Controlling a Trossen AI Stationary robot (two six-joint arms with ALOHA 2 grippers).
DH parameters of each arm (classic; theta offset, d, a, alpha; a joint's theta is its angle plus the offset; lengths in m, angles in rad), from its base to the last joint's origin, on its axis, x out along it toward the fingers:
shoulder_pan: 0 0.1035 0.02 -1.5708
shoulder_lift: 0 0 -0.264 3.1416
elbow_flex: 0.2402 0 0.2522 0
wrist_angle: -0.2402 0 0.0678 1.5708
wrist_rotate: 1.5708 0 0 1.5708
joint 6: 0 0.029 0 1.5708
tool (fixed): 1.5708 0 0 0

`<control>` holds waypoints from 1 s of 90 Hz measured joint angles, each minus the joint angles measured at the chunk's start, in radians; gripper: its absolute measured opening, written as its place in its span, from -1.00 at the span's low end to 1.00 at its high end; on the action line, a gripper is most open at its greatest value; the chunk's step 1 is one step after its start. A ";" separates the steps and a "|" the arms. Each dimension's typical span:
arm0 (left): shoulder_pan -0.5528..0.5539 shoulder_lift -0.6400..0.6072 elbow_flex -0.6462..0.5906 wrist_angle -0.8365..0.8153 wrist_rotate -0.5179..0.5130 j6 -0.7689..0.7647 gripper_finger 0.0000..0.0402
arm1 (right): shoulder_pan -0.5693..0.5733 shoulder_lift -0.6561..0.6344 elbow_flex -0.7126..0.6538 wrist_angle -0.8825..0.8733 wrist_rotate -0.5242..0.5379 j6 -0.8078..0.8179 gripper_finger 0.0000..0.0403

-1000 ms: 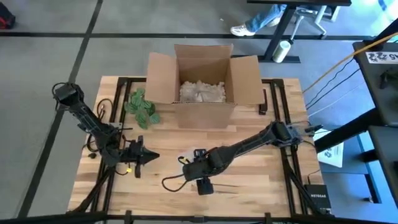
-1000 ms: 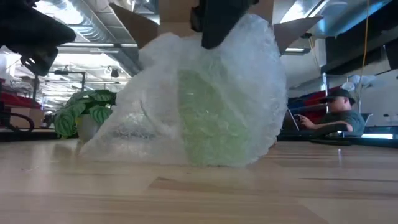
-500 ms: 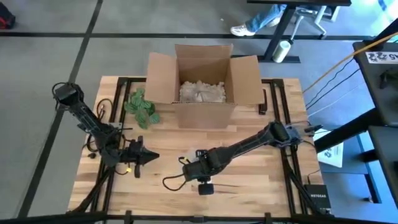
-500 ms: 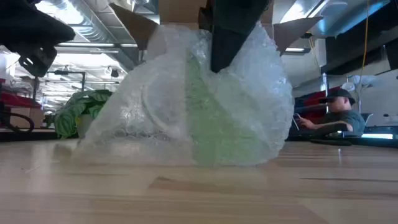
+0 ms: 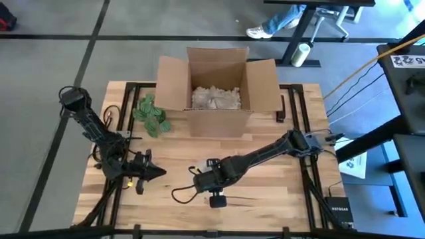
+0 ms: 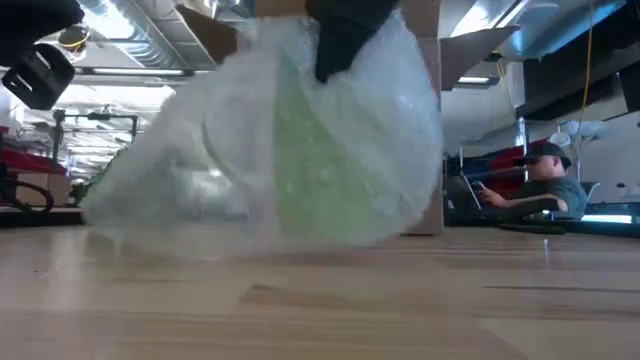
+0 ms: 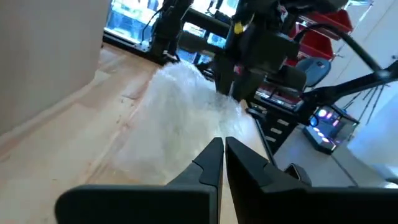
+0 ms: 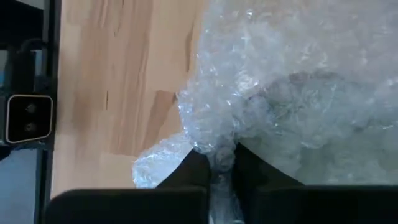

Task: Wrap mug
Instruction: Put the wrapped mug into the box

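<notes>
free: bare wooden table (image 5: pixel 279 186) on the right | blocked: big open brown cardboard box (image 5: pixel 216 89) at back, small green leafy plant (image 5: pixel 151 114) beside it

Little can be read here; in the high view a dark box (image 5: pixel 340 211) at the table's near right corner carries white lettering that looks like "NETGEAR" — small, so not certain; at the upper right edge a white tag (image 5: pixel 406 61) on the dark stand shows bold black characters, cut off by the picture's border and not legible as a word or number; a white sheet (image 5: pixel 354 164) lying right of the table bears printed marks too small to make out; the low view and both wrist views show no readable text.
</notes>
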 joint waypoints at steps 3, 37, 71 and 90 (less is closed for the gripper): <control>-0.006 0.000 0.000 0.000 0.000 0.006 -1.00 | 0.004 0.000 0.024 -0.020 0.013 -0.003 -0.99; -0.027 0.000 0.000 0.006 -0.002 0.013 -1.00 | 0.019 -0.064 0.260 0.035 0.180 -0.155 -1.00; -0.027 0.000 0.000 0.004 -0.009 0.013 -1.00 | 0.017 -0.255 0.286 0.218 0.345 -0.333 -1.00; -0.027 0.000 0.000 0.002 -0.009 0.012 -1.00 | 0.015 -0.356 0.289 0.334 0.437 -0.462 -1.00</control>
